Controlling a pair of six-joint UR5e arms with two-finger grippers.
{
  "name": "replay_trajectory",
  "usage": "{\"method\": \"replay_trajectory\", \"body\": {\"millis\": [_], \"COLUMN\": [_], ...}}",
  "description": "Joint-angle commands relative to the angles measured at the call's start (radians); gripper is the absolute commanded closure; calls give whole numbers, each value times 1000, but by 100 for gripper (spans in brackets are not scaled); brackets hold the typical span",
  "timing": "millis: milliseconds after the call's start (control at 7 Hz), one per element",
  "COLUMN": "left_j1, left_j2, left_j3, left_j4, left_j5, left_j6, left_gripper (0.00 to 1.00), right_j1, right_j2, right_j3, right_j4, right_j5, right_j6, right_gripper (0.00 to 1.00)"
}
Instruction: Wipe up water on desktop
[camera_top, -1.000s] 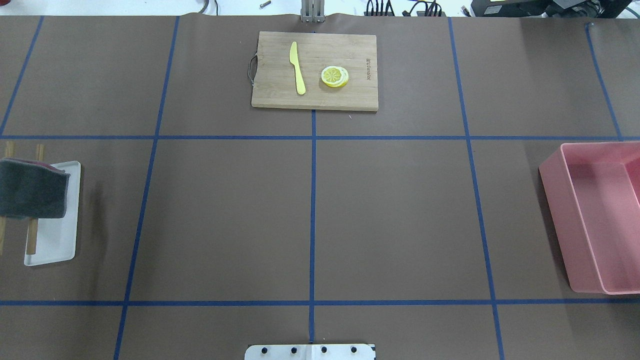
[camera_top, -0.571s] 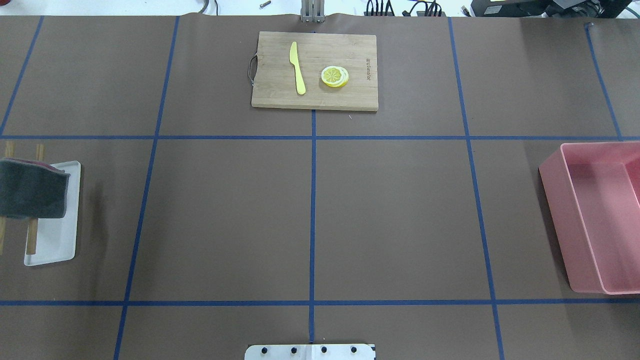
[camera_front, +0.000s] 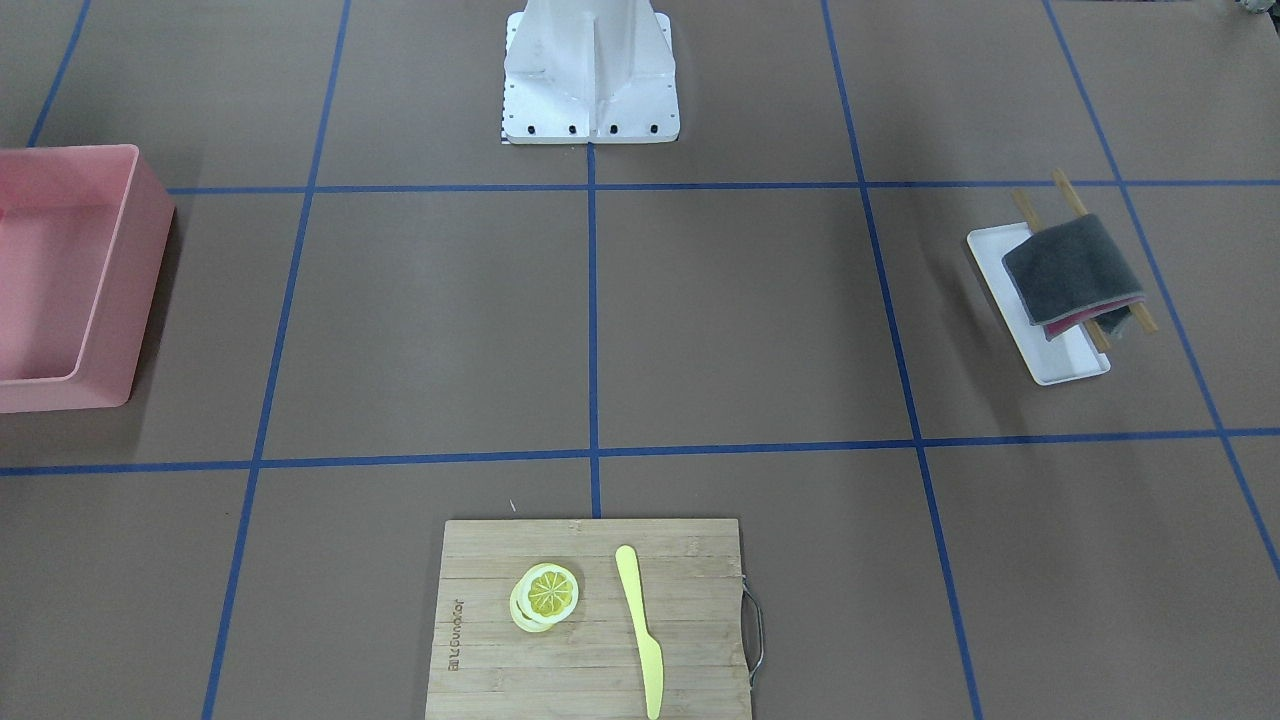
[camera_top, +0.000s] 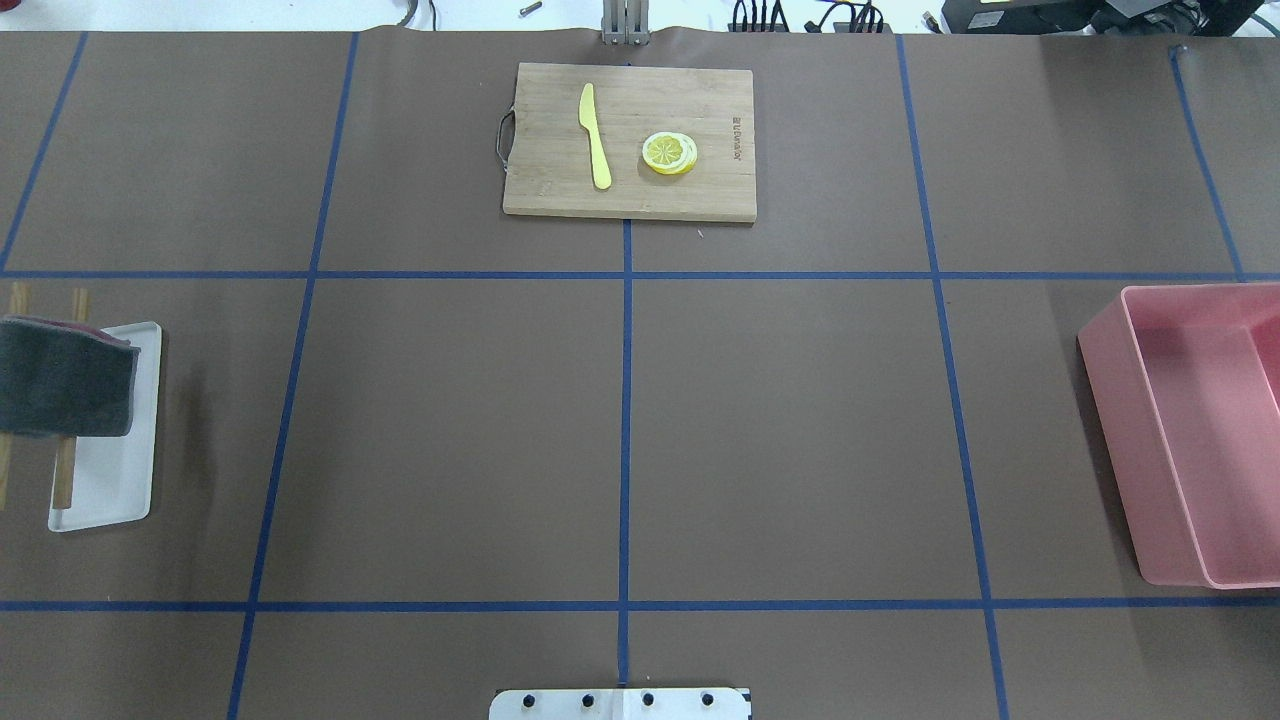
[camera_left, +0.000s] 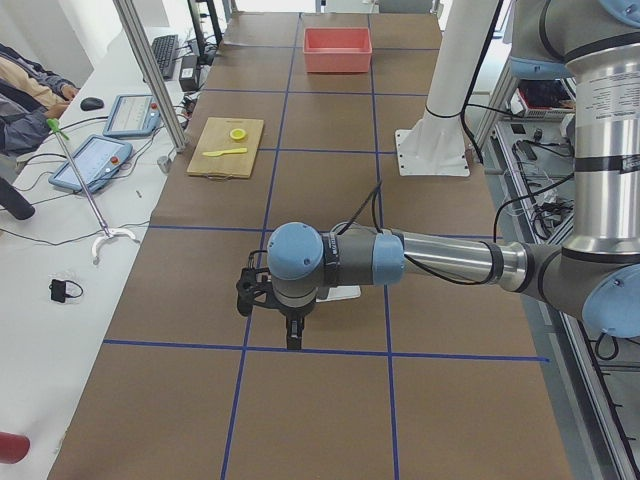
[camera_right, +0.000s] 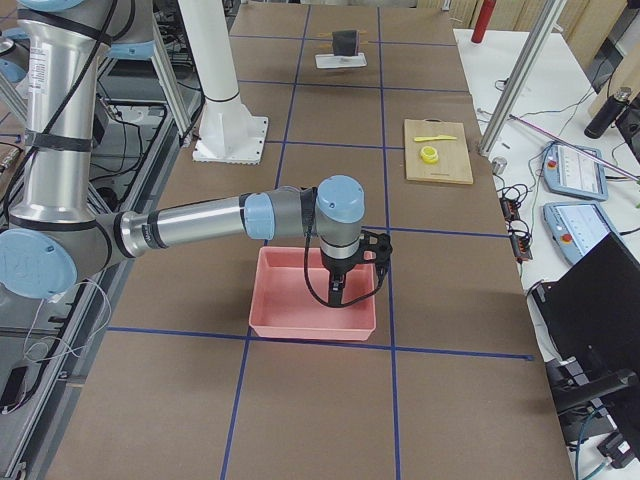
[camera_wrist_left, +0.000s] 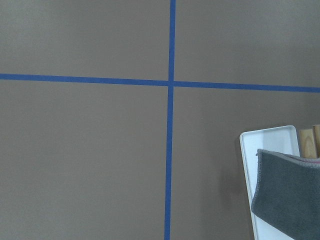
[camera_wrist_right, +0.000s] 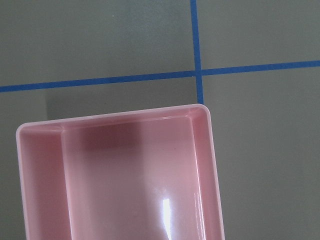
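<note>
The left gripper (camera_left: 293, 342) hangs fingers-down at the end of its outstretched arm, over the desktop (camera_top: 800, 430) and near the white tray (camera_front: 1060, 368). From this side view I cannot tell whether its jaws are apart or closed. The right gripper (camera_right: 335, 296) points down over the pink bin (camera_top: 1120, 440), and I cannot make out its opening either. A grey cloth (camera_front: 1075, 265) is draped over two sticks (camera_front: 1140, 318) laid across the tray, with a pink layer showing under its edge. The brown desktop, taped into blue rectangles, runs under everything. The tray is at the robot's left end and the bin at its right end. Across from the base (camera_front: 590, 70) lies a board (camera_top: 690, 195) with a yellow knife (camera_top: 596, 140) beside lemon slices (camera_top: 669, 153).
</note>
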Motion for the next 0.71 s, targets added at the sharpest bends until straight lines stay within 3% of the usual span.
{"method": "replay_trajectory", "body": {"millis": [0, 143, 286, 571], "left_j1": [100, 216, 252, 384], "left_j2": [-10, -10, -15, -53], "left_j3": [-7, -31, -42, -44], "left_j4": [-3, -77, -142, -176], "left_j5": [-89, -80, -79, 4], "left_j6": [-246, -394, -497, -715], "left_gripper": [2, 2, 2, 2], "right_j1": [-2, -40, -78, -109], "right_j2": [1, 27, 30, 33], "right_j3": [-6, -12, -14, -8], "right_j4": [1, 36, 50, 54], "right_j5": [9, 8, 11, 25], "right_j6": [-4, 2, 2, -1], "right_gripper": [0, 0, 0, 0]}}
